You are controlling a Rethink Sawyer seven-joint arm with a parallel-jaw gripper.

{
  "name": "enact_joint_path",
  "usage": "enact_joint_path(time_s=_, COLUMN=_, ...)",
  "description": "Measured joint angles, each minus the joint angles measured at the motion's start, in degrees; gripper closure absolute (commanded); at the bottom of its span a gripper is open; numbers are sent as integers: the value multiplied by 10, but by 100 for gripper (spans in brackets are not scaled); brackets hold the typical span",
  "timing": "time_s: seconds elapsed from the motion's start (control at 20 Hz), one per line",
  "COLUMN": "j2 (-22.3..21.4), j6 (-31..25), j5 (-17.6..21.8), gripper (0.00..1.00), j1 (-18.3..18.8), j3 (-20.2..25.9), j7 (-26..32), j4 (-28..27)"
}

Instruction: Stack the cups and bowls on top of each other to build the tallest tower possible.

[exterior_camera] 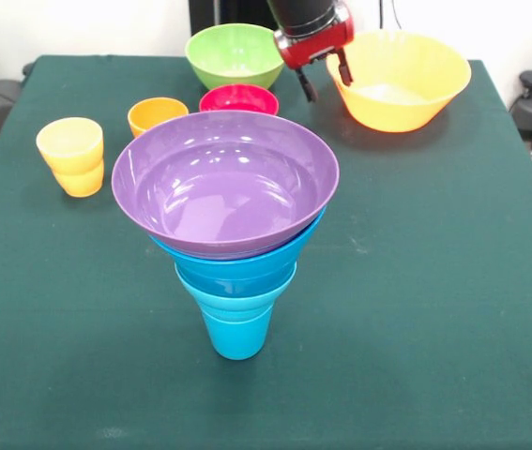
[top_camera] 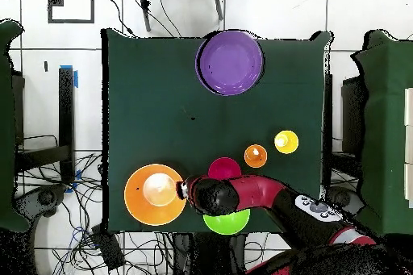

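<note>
Front view, working left to right across the green-covered desk (exterior_camera: pixel 453 281).

Far left: I see the yellow cup (exterior_camera: pixel 70 155) standing upright. It looks like two yellow cups nested, though I cannot tell for sure. Just right of it and slightly farther back sits the orange cup (exterior_camera: pixel 156 114), upright, its lower part hidden behind the tower's top rim.

Centre, near edge: the tower (exterior_camera: pixel 233 272) stands on a blue cup (exterior_camera: pixel 237 333) as base. Above that I count a light blue bowl (exterior_camera: pixel 235 286), a darker blue bowl (exterior_camera: pixel 247 260), then the wide purple bowl (exterior_camera: pixel 225 183) on top, open side up and empty. The stack flares outward like a funnel and leans slightly to the left.

Behind the tower: the red bowl (exterior_camera: pixel 238 98) just past the purple rim, and behind that the green bowl (exterior_camera: pixel 235 54), both upright.

Right of the green bowl: the end effector (exterior_camera: pixel 325 77) hangs above the desk between the green bowl and the yellow-orange bowl (exterior_camera: pixel 399 80). Its two dark fingers (exterior_camera: pixel 344 68) are spread apart and hold nothing. One finger sits at the near-left rim of the yellow-orange bowl; I cannot tell whether it touches.

The yellow-orange bowl rests on the desk at far right, well apart from the tower.

Overhead view: purple bowl (top_camera: pixel 231 62) alone at one end; the end effector (top_camera: pixel 187 189) at the yellow-orange bowl's (top_camera: pixel 145 203) rim.
</note>
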State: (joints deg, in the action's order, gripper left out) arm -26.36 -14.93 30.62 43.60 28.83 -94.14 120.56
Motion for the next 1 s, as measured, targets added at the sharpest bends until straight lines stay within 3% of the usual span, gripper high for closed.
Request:
enact_joint_path(time_s=0.2, j2=0, j6=0, j5=0, gripper=0, j1=0, j3=-1, j7=0, j4=0)
enact_joint_path(time_s=0.25, j2=0, j6=0, j5=0, gripper=100, j1=0, j3=-2, j7=0, j4=0)
enact_joint_path(time_s=1.0, j2=-1, j6=0, j5=0, gripper=100, j1=-2, j3=-2, j7=0, j4=0)
